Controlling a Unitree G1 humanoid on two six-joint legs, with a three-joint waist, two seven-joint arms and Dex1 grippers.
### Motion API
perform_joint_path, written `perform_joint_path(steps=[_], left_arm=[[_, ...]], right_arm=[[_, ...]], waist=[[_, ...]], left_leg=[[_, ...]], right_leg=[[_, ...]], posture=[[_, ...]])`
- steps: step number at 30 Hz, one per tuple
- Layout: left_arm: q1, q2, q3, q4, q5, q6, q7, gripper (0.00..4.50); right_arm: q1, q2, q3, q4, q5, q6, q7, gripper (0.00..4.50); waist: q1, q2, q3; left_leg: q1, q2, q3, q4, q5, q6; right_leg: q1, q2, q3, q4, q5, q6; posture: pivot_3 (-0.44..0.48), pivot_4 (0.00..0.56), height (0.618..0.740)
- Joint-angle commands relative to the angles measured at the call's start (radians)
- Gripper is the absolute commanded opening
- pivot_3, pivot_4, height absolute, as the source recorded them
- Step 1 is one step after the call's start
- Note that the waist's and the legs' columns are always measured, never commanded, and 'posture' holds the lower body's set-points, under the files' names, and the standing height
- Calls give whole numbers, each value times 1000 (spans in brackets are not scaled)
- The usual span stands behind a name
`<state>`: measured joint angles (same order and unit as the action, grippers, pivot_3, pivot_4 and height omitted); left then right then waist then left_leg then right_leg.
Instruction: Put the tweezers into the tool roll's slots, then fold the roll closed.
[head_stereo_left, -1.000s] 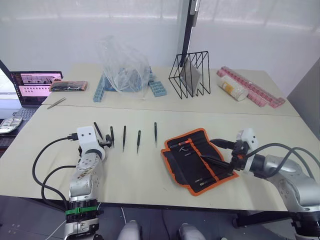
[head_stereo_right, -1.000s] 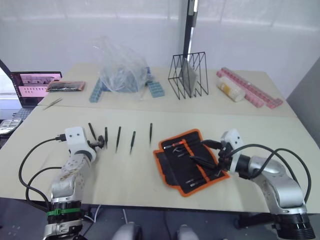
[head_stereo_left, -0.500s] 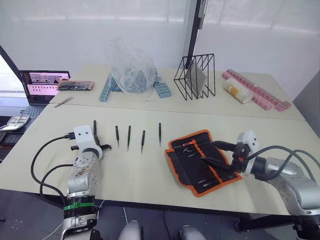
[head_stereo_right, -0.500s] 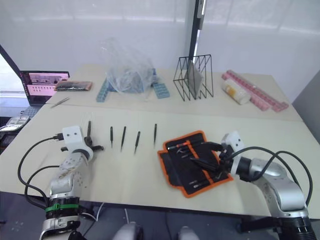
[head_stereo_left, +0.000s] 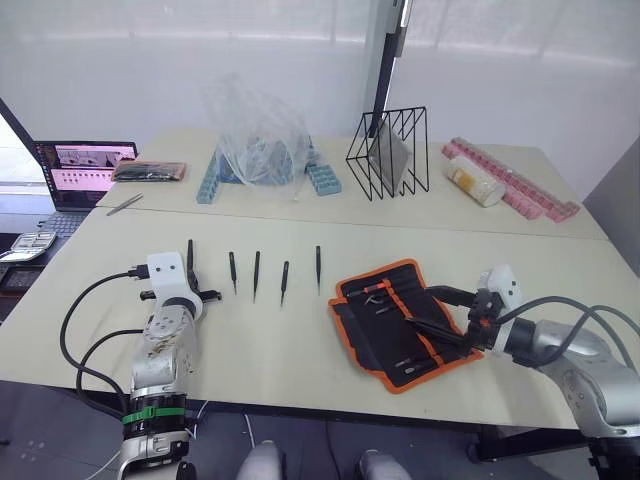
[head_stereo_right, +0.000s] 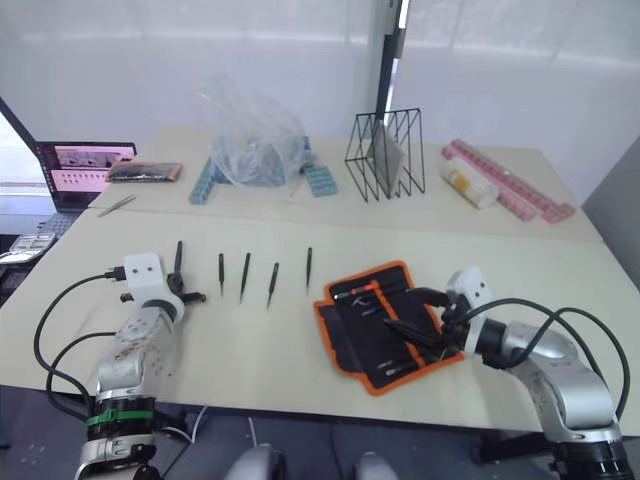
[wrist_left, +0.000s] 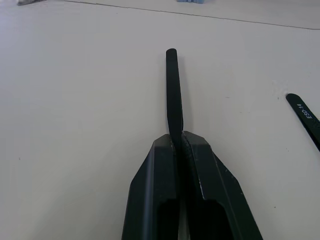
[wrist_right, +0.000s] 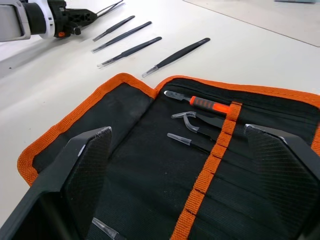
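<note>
Pale counter (head_stereo_left: 300, 350): my left fingers (wrist_left: 181, 142) pinched one tweezer (wrist_left: 173, 90); right fingers (wrist_right: 185, 165) gaped over the roll (head_stereo_left: 400, 322). Needed tip-first into a slot.

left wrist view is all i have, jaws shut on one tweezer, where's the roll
Observer: The roll lies open on the table, on the robot's right.
Operator: other tweezers?
Observer: Four tweezers lie in a row between the held tweezer and the roll.
Operator: right arm?
Observer: The right jaws stand open over the roll's right part.
</note>
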<state>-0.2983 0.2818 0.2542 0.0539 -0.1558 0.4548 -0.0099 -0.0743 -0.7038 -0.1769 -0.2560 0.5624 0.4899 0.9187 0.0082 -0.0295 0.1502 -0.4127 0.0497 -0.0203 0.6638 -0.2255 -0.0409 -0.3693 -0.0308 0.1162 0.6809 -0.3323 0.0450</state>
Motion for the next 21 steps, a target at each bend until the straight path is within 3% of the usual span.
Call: perform_joint_path(steps=[1,2,5,9,16,21], left_arm=[[21,71,-4,-176,-17,34,-79,35],[29,92,-2,-221,-31,50,-105,35],[36,149,-13,-317,-70,91,-191,0],[-3,201,-73,-406,-133,159,-306,0],[-242,210,-295,-404,-239,291,-534,0],[-374,192,-400,-354,-310,425,-649,0]], right_arm=[[33,-12,-50,-44,11,-1,-19,4500],[50,-11,-56,-50,5,-5,-28,4500],[95,5,-74,-61,-19,-21,-74,3709],[186,23,-80,-98,-46,-31,-122,2306],[309,122,-62,-201,-104,-18,-277,63],[330,188,-33,-223,-156,5,-390,63]], waist=[[-2,-2,1],[-2,-2,1],[-2,-2,1],[0,-2,2],[-5,-2,2],[-29,-2,2]], left_leg=[[-2,0,-1,0,0,0],[-2,0,-2,0,0,0],[-3,0,-3,0,0,0],[-3,0,-3,0,0,0],[-4,0,-4,0,1,-1],[-4,0,-5,0,0,-1]], right_leg=[[-1,0,-1,0,0,0],[-2,0,-2,0,0,0],[-2,0,-3,0,0,0],[-1,-1,-4,-1,0,0],[0,-1,-5,-3,0,0],[-1,1,-5,-2,0,0]], posture=[[0,150,705],[0,150,705],[0,150,705],[0,150,705],[0,150,705],[0,150,705]])
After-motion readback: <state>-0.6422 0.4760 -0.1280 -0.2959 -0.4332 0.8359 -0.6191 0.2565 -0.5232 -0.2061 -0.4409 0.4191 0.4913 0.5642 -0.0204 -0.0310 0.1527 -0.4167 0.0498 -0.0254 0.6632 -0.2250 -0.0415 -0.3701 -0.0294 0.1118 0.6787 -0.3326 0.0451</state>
